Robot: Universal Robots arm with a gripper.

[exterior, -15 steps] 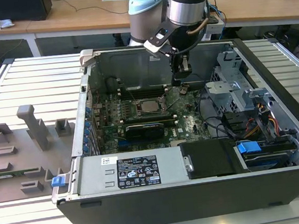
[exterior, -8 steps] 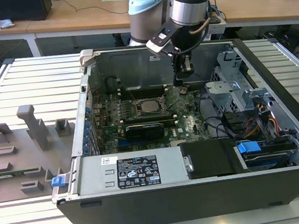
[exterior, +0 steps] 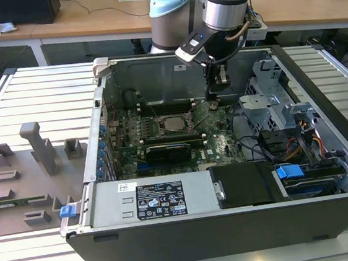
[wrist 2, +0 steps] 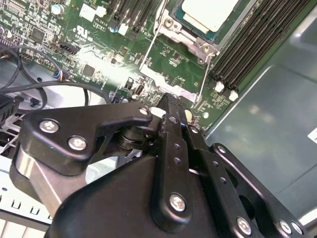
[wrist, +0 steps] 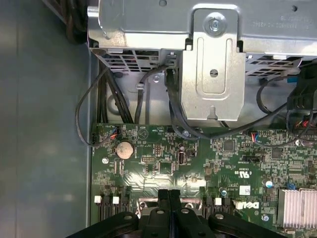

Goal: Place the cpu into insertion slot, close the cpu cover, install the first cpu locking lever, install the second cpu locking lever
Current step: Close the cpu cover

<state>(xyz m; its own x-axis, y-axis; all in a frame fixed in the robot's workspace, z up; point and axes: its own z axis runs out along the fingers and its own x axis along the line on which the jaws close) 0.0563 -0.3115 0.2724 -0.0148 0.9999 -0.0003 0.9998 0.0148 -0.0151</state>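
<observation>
An open computer case (exterior: 234, 227) lies on its side on a slatted metal tabletop (exterior: 33, 95). Grey moulded fixtures (exterior: 39, 148) sit on the tabletop at the exterior view's left. The robot arm reaches down into the case from the far side. Its gripper (exterior: 212, 94) hangs just above the green motherboard (exterior: 222, 141), between the processor area and a metal drive cage (exterior: 271, 104) at the exterior view's right. In the first wrist view the cage (wrist: 213, 59) looms close beyond the gripper (wrist: 169, 194), with black cables (wrist: 173, 119) looping from under it across the board edge. A round coin battery (wrist: 124, 148) and a finned heatsink (wrist: 297, 208) stand on the board nearby.

Inside the case, a long black graphics card (exterior: 169, 151) lies just in front of the processor, and a power supply (exterior: 150, 198) fills the near edge. The cpu (exterior: 174, 123) sits flat in the middle of the board. In the second wrist view its silver top (wrist 2: 208, 11) shows through the cpu cover (wrist 2: 174, 29), whose metal frame lies around it. Thin wire levers (wrist 2: 207, 74) run along the frame's sides, beside black memory slots (wrist 2: 252, 39).

The fingers (wrist 2: 171, 111) are pressed together, their tips near a lever end; contact cannot be made out. The insertion slot is hidden beneath chip and cover, and the cpu is cut off at the picture's edge.
</observation>
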